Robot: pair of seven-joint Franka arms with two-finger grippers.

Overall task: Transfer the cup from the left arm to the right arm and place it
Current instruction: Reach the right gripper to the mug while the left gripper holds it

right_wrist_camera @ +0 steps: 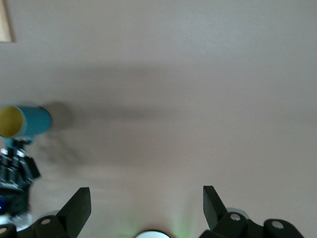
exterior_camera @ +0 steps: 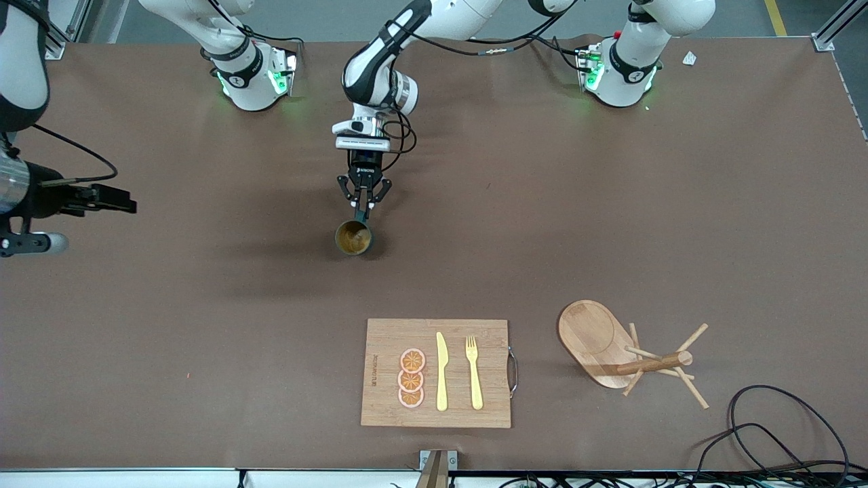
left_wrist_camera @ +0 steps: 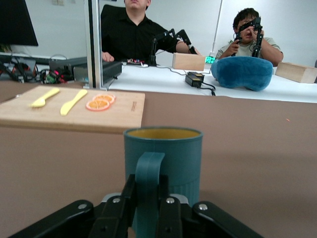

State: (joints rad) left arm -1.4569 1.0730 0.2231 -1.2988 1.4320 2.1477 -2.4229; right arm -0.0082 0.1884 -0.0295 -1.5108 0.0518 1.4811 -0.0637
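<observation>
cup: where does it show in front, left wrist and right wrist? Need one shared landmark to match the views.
Front view: the cup is mid-table, upright, its handle between the fingers of the left gripper, farther from the front camera than the cutting board.
Left wrist view: the cup fills the centre, handle in that gripper.
Right wrist view: the cup is at the picture's edge.
Shared landmark: the cutting board, a corner in the right wrist view.
</observation>
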